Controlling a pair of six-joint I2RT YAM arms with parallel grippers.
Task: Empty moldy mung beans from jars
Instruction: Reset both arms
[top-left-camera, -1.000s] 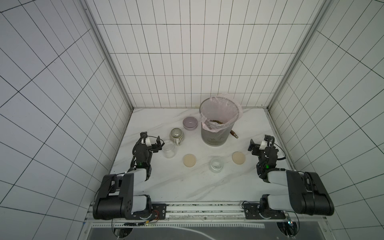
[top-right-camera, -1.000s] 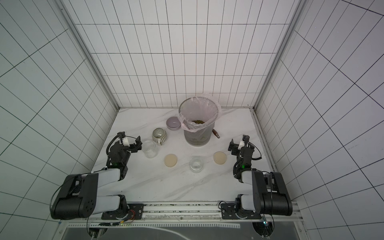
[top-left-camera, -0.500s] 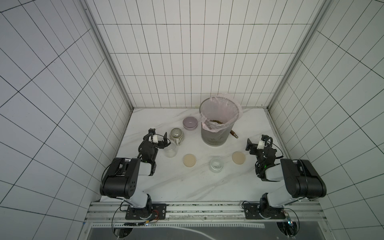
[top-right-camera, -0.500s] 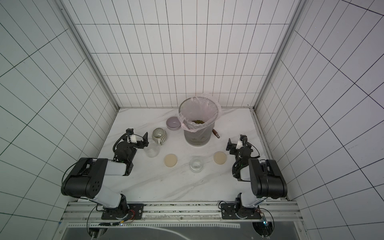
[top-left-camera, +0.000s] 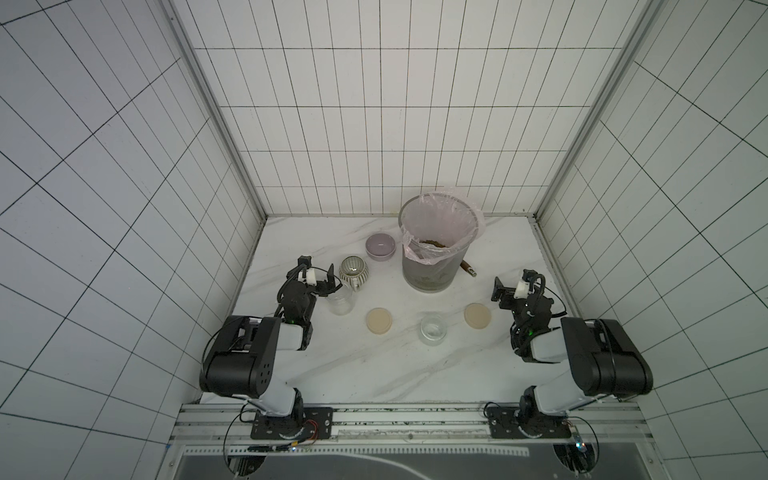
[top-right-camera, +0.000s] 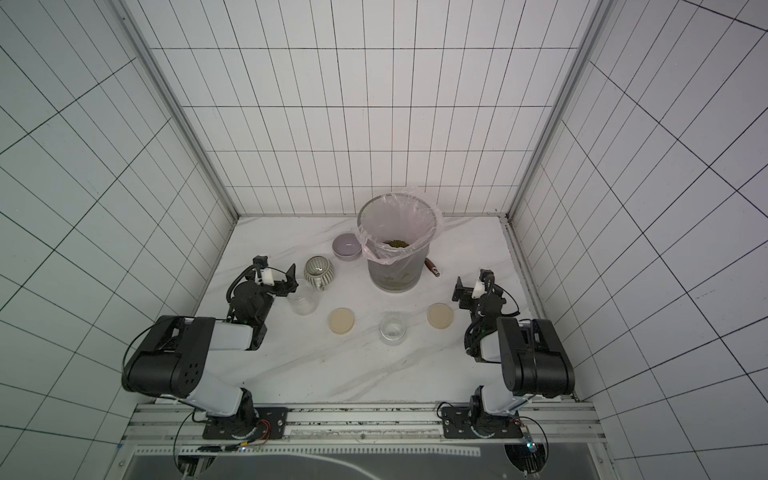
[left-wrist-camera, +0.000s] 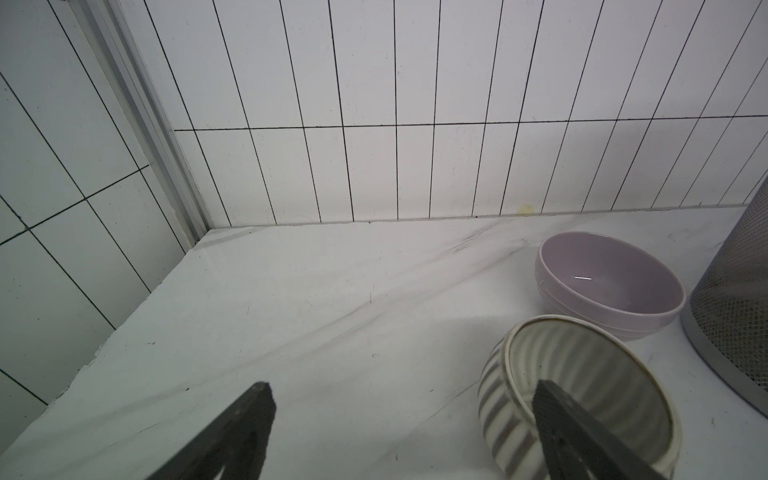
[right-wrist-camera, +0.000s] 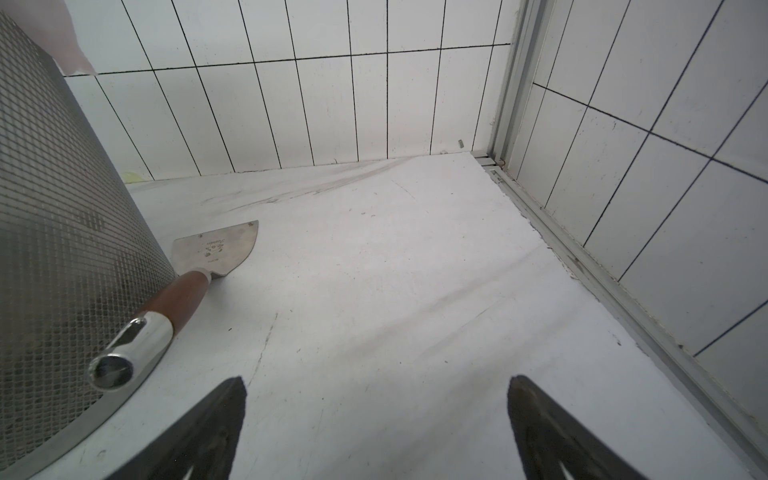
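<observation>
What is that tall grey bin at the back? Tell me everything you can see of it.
The bin is a tall round basket of grey metal mesh with a solid base ring, widening towards its rim. It stands upright on the marble table near the back wall. A pink liner is folded over the rim, and brownish-green mung beans lie inside. A brown-handled scraper lies against its base.

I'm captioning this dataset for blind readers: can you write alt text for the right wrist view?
A scraper with a brown wooden handle and flat metal blade lies on the white marble table, beside the grey mesh bin. The right gripper shows two dark fingers wide apart, holding nothing.
</observation>
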